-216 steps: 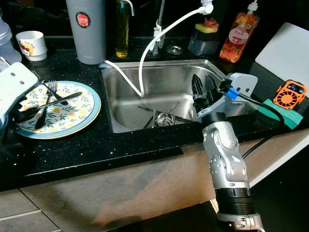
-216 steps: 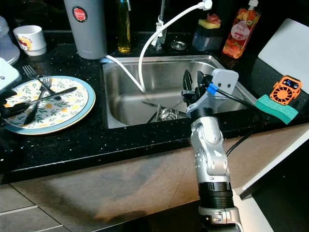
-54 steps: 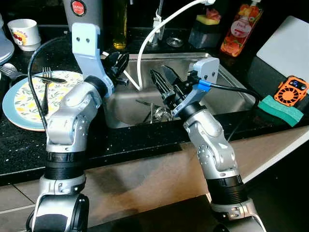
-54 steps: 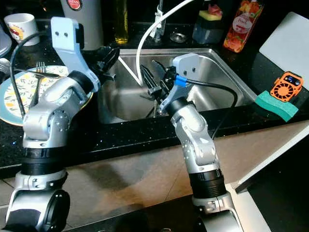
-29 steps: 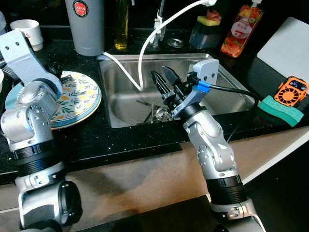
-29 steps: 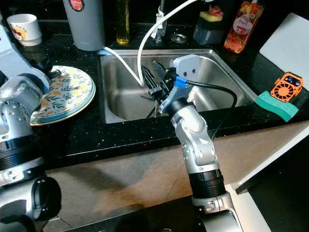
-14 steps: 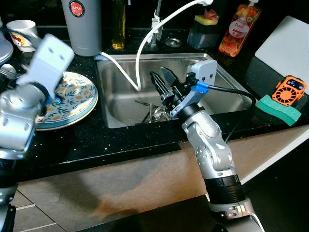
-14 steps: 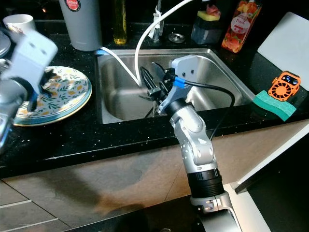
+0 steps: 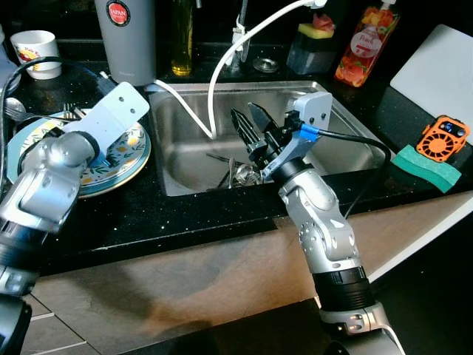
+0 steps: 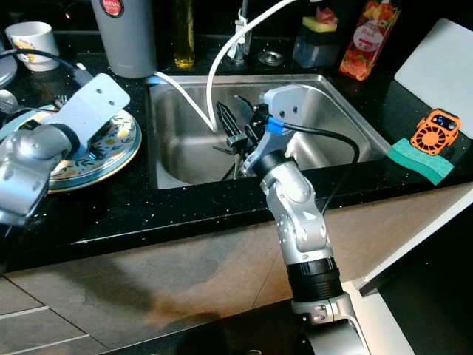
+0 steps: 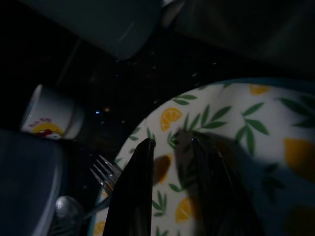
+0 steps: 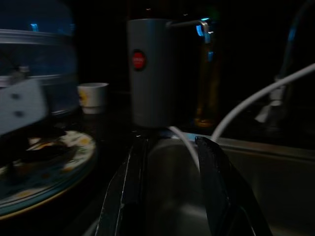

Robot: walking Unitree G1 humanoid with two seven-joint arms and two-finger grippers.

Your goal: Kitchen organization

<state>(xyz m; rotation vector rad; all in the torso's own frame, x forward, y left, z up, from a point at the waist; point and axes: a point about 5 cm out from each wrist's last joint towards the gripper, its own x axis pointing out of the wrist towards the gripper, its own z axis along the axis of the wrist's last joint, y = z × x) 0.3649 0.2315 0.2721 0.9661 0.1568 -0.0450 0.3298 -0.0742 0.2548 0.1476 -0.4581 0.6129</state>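
While moving above the patterned plate (image 9: 118,159), left end effector (image 11: 170,147) with fingers slightly parted and nothing between them, tips just over the lemon-and-leaf surface. Just past those tips, off the plate's far edge, a fork (image 11: 106,172) and a spoon (image 11: 66,211), handles resting across the rim; probably the next pieces to gather, hence the low, angled approach. Further beyond, a small mug (image 9: 35,52) and a tall grey jug (image 9: 127,41) on the black desk (image 9: 185,222).

Right end effector (image 9: 250,129) raised over the sink (image 9: 355,148), fingers spread apart and empty, likely waiting to receive or drop cutlery. Directly below it, loose utensils (image 9: 240,174) at the drain. Close beside its fingers, a white hose (image 9: 222,74) looping down into the basin, a snag risk for any lowering move.
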